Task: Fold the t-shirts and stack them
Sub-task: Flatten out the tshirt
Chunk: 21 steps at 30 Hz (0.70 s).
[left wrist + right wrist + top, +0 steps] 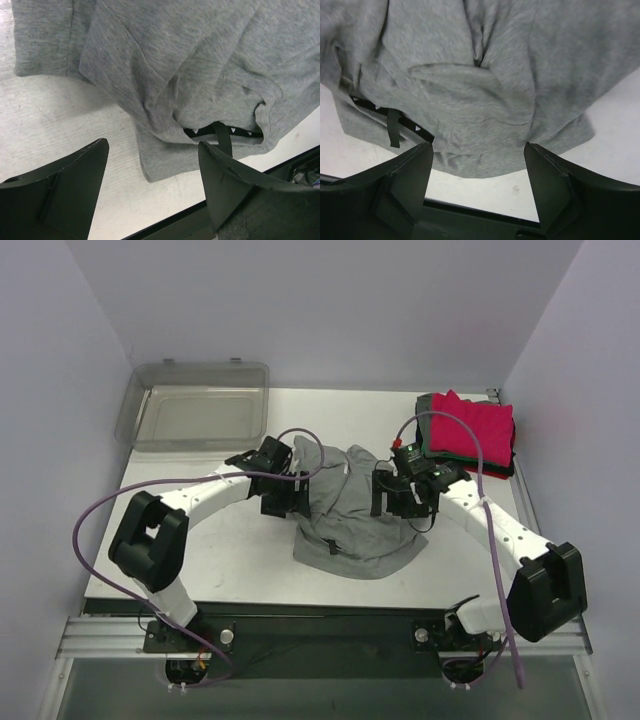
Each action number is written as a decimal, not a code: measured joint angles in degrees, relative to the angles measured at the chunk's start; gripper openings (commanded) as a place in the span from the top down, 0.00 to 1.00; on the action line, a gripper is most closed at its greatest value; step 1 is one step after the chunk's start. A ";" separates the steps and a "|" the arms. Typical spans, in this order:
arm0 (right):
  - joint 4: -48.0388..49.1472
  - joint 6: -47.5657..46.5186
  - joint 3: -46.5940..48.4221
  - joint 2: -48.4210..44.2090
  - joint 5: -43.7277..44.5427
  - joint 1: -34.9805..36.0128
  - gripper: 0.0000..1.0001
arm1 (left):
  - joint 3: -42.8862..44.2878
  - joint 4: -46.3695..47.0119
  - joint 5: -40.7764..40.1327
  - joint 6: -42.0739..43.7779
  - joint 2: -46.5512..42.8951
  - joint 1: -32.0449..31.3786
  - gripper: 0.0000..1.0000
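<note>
Cloth is lying bunched in a loose heap at the middle of the counter (215, 555): the heather-grey t-shirt (355, 525) is crumpled rather than spread flat, with its neck opening (220, 132) and dark inner tape showing among the folds. The arms are flanking it from either side, probably so that each can take hold of its own half and pull the fabric out flat before folding.

The left end effector (152, 150) is hovering at the shirt's left edge with its jaws spread apart and nothing between them; only bare counter and a grey hem are showing in the gap. The right end effector (478, 150) is likewise standing open and gripping nothing, with the shirt's rumpled body just beyond its fingertips.

Folded shirts are sitting stacked at the far right corner, a pink-red tee (470, 425) on top of green and dark ones, apparently parked there to leave working room. A clear plastic bin (195, 415) is resting at the far left, well apart from the grey shirt.
</note>
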 measured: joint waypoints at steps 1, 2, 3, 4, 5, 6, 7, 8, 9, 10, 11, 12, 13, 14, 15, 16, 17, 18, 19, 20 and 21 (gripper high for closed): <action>0.13 0.04 -0.50 0.52 -0.76 1.18 0.27 | -0.04 0.44 0.13 -0.48 0.57 0.11 0.20; 0.35 0.50 -1.31 0.98 -1.42 1.84 0.27 | -0.04 0.72 0.15 -1.16 1.14 0.31 0.23; 0.59 0.76 -2.27 1.22 -1.62 1.88 0.29 | -0.09 0.96 0.09 -1.66 1.46 0.55 0.24; 0.52 1.16 -3.21 1.33 -1.73 1.53 0.30 | -0.15 1.27 0.04 -2.29 1.64 0.87 0.25; 0.68 1.64 -4.35 1.38 -1.99 0.96 0.31 | -0.28 1.53 -0.13 -2.91 1.70 1.33 0.26; 0.68 2.19 -5.49 1.38 -2.05 0.17 0.33 | -0.44 1.90 -0.31 -3.58 1.73 1.81 0.26; 0.68 2.69 -6.80 1.38 -2.25 -0.90 0.34 | -0.87 2.84 -0.46 -4.33 1.73 2.58 0.27; 0.59 3.17 -7.56 1.38 -2.29 -1.55 0.35 | -1.29 3.50 -0.57 -4.96 1.73 3.26 0.27; 0.68 3.58 -8.55 1.33 -2.36 -2.71 0.37 | -1.90 4.28 -0.57 -5.53 1.73 4.02 0.26; 0.68 3.98 -9.57 1.31 -2.40 -3.93 0.38 | -2.54 4.79 -0.55 -6.03 1.73 4.76 0.26; 0.74 4.35 -10.32 1.31 -2.47 -5.07 0.39 | -3.06 5.18 -0.52 -6.54 1.73 5.46 0.26; 0.85 4.72 -10.97 1.31 -2.80 -6.23 0.41 | -3.54 5.46 -0.57 -6.99 1.73 6.05 0.26; 1.03 5.05 -11.52 1.31 -2.95 -7.30 0.43 | -3.82 5.64 -0.55 -7.39 1.73 6.62 0.27; 1.36 5.31 -12.00 1.31 -3.28 -8.50 0.44 | -3.91 5.73 -0.57 -7.63 1.73 7.04 0.26; 1.73 5.46 -12.41 1.31 -3.52 -9.55 0.45 | -3.91 6.05 -0.59 -7.96 1.73 7.30 0.26; 2.08 5.60 -12.70 1.31 -3.72 -10.43 0.46 | -3.91 6.47 -0.59 -8.26 1.73 7.45 0.27; 2.40 5.73 -12.85 1.31 -3.76 -11.23 0.47 | -3.91 6.84 -0.59 -8.48 1.73 7.45 0.26; 2.64 5.84 -12.90 1.31 -3.74 -11.93 0.48 | -3.91 7.08 -0.59 -8.63 1.79 7.45 0.26; 2.97 5.99 -12.90 1.31 -3.74 -12.57 0.48 | -3.91 7.30 -0.59 -8.76 1.86 7.45 0.27; 3.34 6.12 -12.90 1.31 -3.74 -13.31 0.48 | -3.87 7.45 -0.61 -8.83 2.01 7.48 0.27; 3.65 6.21 -12.90 1.31 -3.82 -14.12 0.50 | -3.87 7.58 -0.66 -8.85 2.23 7.50 0.26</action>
